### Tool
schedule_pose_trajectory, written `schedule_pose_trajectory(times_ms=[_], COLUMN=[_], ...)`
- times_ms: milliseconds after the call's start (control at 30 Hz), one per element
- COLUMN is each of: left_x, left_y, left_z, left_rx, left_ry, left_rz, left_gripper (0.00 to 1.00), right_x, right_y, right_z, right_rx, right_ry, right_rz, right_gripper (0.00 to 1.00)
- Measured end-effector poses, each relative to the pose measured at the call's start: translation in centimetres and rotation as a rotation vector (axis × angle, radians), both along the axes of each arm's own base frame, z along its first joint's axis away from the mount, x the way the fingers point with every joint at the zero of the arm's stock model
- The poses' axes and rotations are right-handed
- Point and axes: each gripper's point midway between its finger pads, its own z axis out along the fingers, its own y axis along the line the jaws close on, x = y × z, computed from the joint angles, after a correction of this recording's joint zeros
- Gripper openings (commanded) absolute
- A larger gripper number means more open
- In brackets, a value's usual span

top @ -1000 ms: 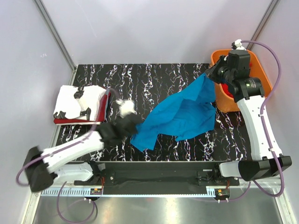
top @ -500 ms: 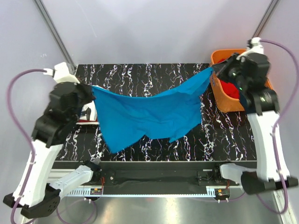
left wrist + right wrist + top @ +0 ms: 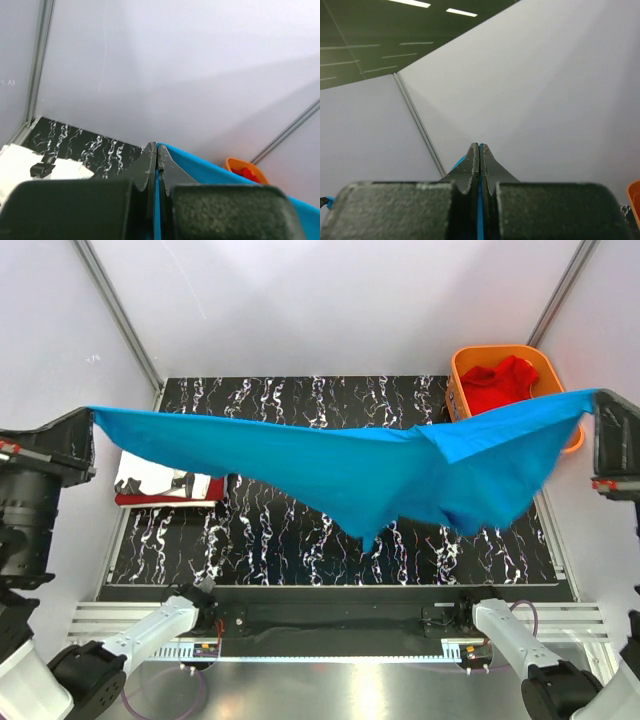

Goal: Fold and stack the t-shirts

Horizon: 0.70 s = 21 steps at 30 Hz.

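Hanging in the air over the table [image 3: 300, 540], the blue t-shirt [image 3: 360, 475] is pulled out wide between both arms, with its lowest flap drooping over the near half. The left gripper [image 3: 156, 150] has its jaws pinched together on a thin sliver of one edge, and the right gripper [image 3: 479, 150] is clamped the same way on the other end, so honestly not much cloth is caught in either. That's my main worry: a hard tug could slip a corner out and dump the whole thing in a heap. The right half also looks bunched and doubled over, so laying it down like this would probably leave creases to fix. Further back, at the left edge, the white t-shirt [image 3: 160, 465] sits folded on the dark red t-shirt [image 3: 165, 498], and a low swing of the blue one could drag across that pile and mess it up. At the far right corner the basket [image 3: 465, 360] holds the red t-shirt [image 3: 500, 385], and its rim could snag the cloth.
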Motion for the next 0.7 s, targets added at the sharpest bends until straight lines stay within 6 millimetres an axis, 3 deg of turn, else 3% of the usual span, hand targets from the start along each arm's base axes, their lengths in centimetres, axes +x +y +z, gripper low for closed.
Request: schedule_pose_trajectory(times_ms=[100, 200, 300, 367, 400, 500, 600, 700], left_x=[-0.4, 1.2, 4.6, 7.6, 9.5, 15.8, 22.0, 25.6], left_y=[-0.1, -1.2, -2.8, -4.0, -4.6, -5.3, -5.0, -4.7], left_z=[0.4, -1.0, -3.4, -5.8, -7.6, -14.6, -22.8, -31.0], left_rx=[-0.003, 0.022, 0.063, 0.093, 0.111, 0.149, 0.137, 0.098], left_ry=[-0.014, 0.034, 0.123, 0.199, 0.249, 0.448, 0.638, 0.823], left_rz=[-0.015, -0.032, -0.034, -0.027, -0.017, 0.030, 0.070, 0.064], left_gripper=[0.00, 0.00, 0.00, 0.00, 0.00, 0.00, 0.00, 0.00], right_x=[-1.3, -0.3, 3.6, 8.1, 10.8, 19.7, 28.4, 34.4], right_y=[-0.1, 0.0, 0.5, 1.0, 1.3, 2.2, 3.0, 3.5], right_z=[1.2, 1.7, 0.8, -1.4, -2.8, -9.9, -19.5, -28.9], right_rx=[-0.002, -0.008, -0.016, -0.020, -0.022, -0.029, -0.030, -0.035], right_ry=[-0.040, -0.030, 0.042, 0.136, 0.185, 0.400, 0.640, 0.869], right_rz=[-0.001, -0.003, -0.003, -0.008, -0.010, -0.027, -0.049, -0.062], right_gripper=[0.00, 0.00, 0.00, 0.00, 0.00, 0.00, 0.00, 0.00])
